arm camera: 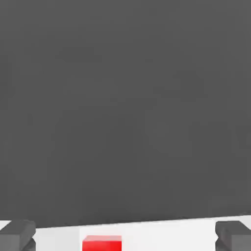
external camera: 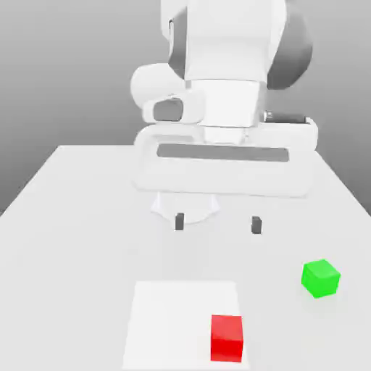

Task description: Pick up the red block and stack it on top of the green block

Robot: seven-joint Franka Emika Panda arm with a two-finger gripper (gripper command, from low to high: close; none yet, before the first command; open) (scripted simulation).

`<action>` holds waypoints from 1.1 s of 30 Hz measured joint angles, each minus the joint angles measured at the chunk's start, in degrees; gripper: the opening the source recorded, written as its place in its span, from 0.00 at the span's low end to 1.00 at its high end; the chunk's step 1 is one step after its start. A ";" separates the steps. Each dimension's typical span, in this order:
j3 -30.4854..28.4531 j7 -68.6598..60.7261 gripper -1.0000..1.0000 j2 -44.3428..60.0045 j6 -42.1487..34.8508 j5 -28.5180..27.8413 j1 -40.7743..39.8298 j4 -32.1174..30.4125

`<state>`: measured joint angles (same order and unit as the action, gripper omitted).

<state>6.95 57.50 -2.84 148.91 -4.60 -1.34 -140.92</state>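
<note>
Matte red block, matte green block, smooth white table.

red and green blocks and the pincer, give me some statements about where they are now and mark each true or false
1. The red block sits on top of the green block. False: both rest apart on the table, neither on the other.
2. The pincer is open with nothing between its fingers. True.
3. In the exterior view the green block lies to the right of the red block. True.
4. The pincer grips the red block. False: the block lies on the table, apart from the fingers and nearer the camera in the exterior view.
5. The red block rests on a lighter square patch of the table. True.
</note>
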 joint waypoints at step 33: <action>10.51 -3.47 0.00 5.34 3.93 3.57 13.54 -9.46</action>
<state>17.46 54.03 2.51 152.84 -1.03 12.20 -150.38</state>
